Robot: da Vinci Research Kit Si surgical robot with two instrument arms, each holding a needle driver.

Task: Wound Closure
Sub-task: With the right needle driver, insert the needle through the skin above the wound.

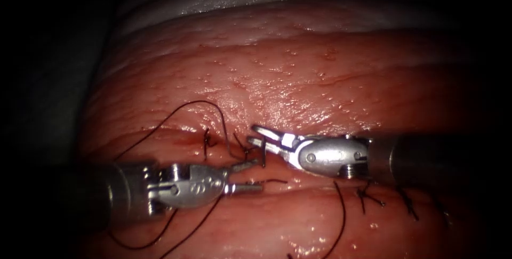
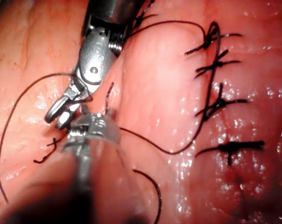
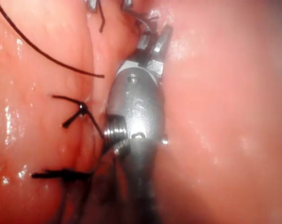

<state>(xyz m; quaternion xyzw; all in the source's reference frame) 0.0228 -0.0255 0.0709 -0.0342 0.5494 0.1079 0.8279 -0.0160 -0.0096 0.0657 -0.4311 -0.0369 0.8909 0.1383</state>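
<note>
- The tissue [image 1: 298,78], a glistening slab of pork belly, spans the endoscope view, with the cut [image 1: 277,181] running left to right between the two tools.
- The right arm's tool [image 1: 257,135] reaches in from the right, its silver wrist lying along the far edge of the cut; its two jaws stand a little apart, pointing left, and nothing can be seen held between them. The left wrist view shows the same tool [image 2: 60,114] with jaws parted just beside the other tool's tip.
- The left arm's tool [image 1: 250,176] comes in from the left along the near edge; its jaws are spread, one tip angled up toward the knot, the other lying flat at the cut. Whether it grips any thread there cannot be told.
- The thread [image 1: 176,112] arcs in a dark loop over the tissue to the left, with more strands trailing near the left tool's shaft.
- Finished stitches [image 1: 368,197] cross the cut on the right; the left wrist view shows a row of them [image 2: 215,102].
- A fresh knot [image 1: 209,142] with short ends sits left of the tool tips.
- The needle cannot be made out among the strands.
</note>
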